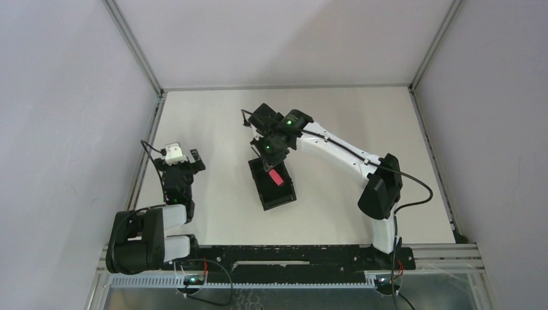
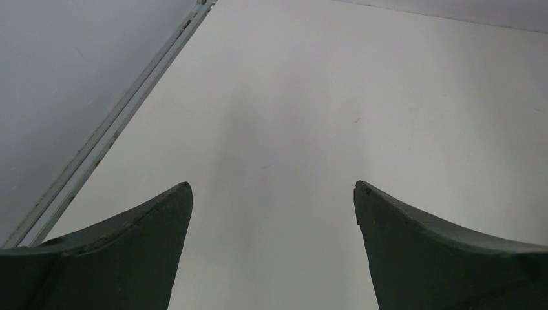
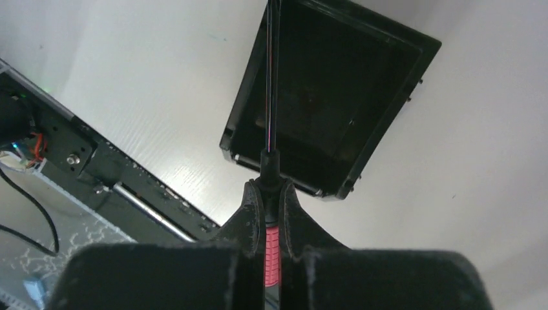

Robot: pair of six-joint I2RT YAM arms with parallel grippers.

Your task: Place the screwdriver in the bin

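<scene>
Right tool grips the screwdriver over the bin.
In the right wrist view, the right tool point(image 3: 270, 194) has its fingers closed tight on the red handle of the screwdriver point(image 3: 273, 255). The thin black shaft runs up the frame across the left part of the black bin point(image 3: 388, 123). The bin lies on the white worktop point(image 3: 155, 77), at the centre of the overhead view. At the left of that view, the left tool point(image 2: 273, 190) is spread wide and holds nothing.

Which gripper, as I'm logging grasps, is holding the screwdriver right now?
The right gripper: it is shut on the screwdriver by its red handle, the shaft pointing over the bin. The left gripper is open and holds nothing.
</scene>
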